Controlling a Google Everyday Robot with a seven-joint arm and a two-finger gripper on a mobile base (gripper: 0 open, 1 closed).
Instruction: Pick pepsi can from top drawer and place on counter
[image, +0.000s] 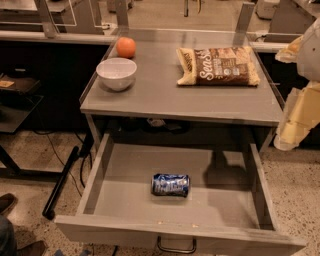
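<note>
Can: 1 pepsi can (170, 185), lying on its side on the drawer floor, mid-width, nearer the front wall.
Handling: probably light; thin metal, stiff but easy to dent; smooth and round, so likely to slip or roll.
Hold: best across the round body at mid-length, from above.
Drawer: top drawer (100, 170), pulled open.
Counter: counter (165, 102) carries a bowl (116, 73), orange (126, 47) and snack bag (218, 66).
Gripper: gripper (299, 117) at the right edge, beside the counter, well apart from the can; wide open.

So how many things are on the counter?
3: an orange at the back left, a bowl just in front of it, a snack bag at the right. None looks hidden. The gripper hangs off the right edge of the counter.
</note>
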